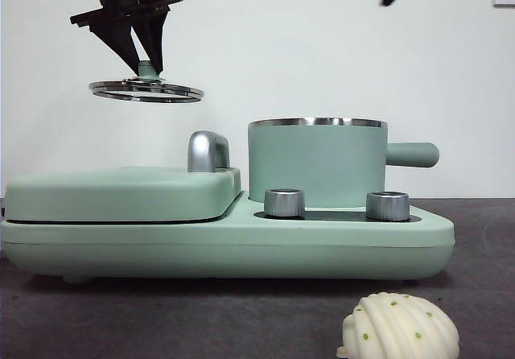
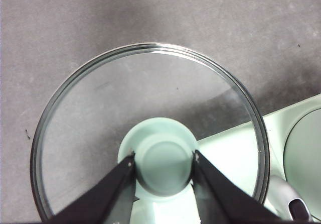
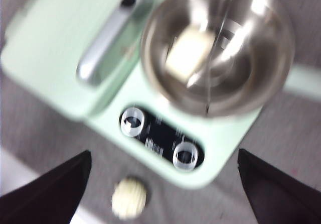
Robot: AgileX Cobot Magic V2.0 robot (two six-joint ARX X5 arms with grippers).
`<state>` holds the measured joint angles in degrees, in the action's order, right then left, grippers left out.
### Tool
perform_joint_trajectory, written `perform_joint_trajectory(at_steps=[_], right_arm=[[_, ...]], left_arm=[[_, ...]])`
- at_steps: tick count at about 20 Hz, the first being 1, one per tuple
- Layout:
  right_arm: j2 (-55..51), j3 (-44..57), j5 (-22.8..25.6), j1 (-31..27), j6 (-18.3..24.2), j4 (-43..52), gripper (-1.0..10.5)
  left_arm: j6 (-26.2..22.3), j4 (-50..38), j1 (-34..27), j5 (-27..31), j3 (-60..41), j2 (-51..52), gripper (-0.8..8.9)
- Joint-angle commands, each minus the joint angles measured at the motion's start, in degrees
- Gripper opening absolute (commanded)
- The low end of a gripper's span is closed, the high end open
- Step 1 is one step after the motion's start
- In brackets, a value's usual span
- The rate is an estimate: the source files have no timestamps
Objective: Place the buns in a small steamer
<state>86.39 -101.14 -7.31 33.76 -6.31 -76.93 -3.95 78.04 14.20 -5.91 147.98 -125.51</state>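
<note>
The mint-green cylindrical steamer stands lidless; the ribbed, green-dotted bun lies on the surface before it. My left gripper pinches the glass lid's knob, clear of the steamer. My right gripper, spread wide, hovers above the steamer, where the plain bun sits. Next, I judge, it fetches the ribbed bun.

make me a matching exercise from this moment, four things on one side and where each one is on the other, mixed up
Things:
1. steamer lid
2. plain bun
3. ribbed bun
4. right gripper

Places:
A. on the table in front of the appliance
B. inside the open small steamer
C. held in the air by the knob in the left gripper
D. open, high above the appliance, holding nothing

Pairs: 1-C, 2-B, 3-A, 4-D
</note>
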Motion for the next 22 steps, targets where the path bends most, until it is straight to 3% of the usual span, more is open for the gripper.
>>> perform_joint_trajectory(at_steps=[1, 4, 8, 11, 16, 22], right_arm=[[-5.68, 8.0, 0.26, 2.1, -1.75, -4.52, 4.7], [-13.03, 20.2, 2.6, 5.29, -5.51, -2.82, 4.7], [-19.89, 36.76, 2.69, 10.75, -11.54, 11.17, 4.7], [-19.78, 45.03, 2.67, 14.32, -13.55, 20.26, 4.7], [-16.76, 53.35, 2.12, 18.1, -14.73, 30.45, 4.6], [-9.84, 56.0, -0.26, 19.65, -14.69, 37.13, 4.3]], left_arm=[[0.57, -0.87, 0.59, -0.09, 2.36, 0.74, 1.13], [0.57, -0.87, 0.96, -0.09, 2.36, 0.74, 1.13], [0.57, -0.9, 1.81, -0.09, 2.36, 0.74, 1.13], [0.57, -0.92, 2.36, -0.09, 2.34, 0.74, 1.13], [0.57, -0.92, 2.49, -0.09, 2.34, 0.74, 1.13], [0.57, -0.96, 2.51, -0.09, 2.34, 0.74, 1.13]])
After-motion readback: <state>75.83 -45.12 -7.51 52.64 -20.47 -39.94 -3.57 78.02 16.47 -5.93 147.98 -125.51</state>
